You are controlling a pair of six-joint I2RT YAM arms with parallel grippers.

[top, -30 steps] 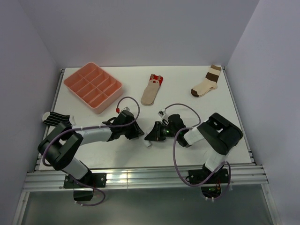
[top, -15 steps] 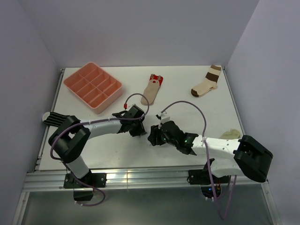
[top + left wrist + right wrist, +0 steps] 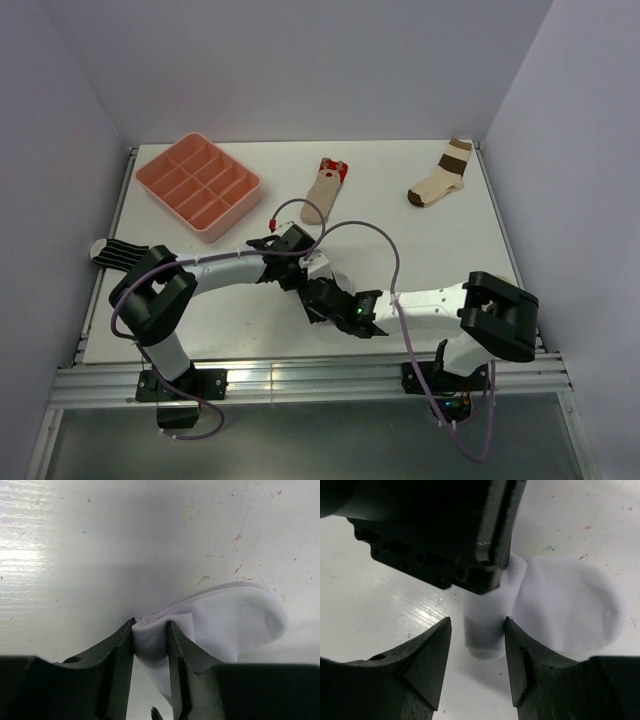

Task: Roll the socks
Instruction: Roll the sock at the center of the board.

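Observation:
My left gripper [image 3: 150, 625] is shut on a bunched fold of the white sock [image 3: 235, 625], which lies flat on the table. My right gripper [image 3: 477, 625] is open, its fingers either side of the sock's folded end [image 3: 485, 630], just below the left gripper's body [image 3: 435, 530]. From above, the left gripper [image 3: 298, 262] and right gripper [image 3: 318, 296] meet at the table's middle front and hide the white sock. The tan sock with a red end [image 3: 325, 190] lies flat behind them. The striped sock [image 3: 118, 251] lies at the left edge.
A pink divided tray [image 3: 197, 185] stands at the back left. A cream sock with broad brown bands [image 3: 441, 180] lies at the back right. The right arm's forearm [image 3: 430, 300] stretches low across the table's front, its cable looping over it.
The right arm has stretched leftward across the front and its gripper has opened around the sock's end. The left gripper has shifted slightly right, still clamped on the fold.

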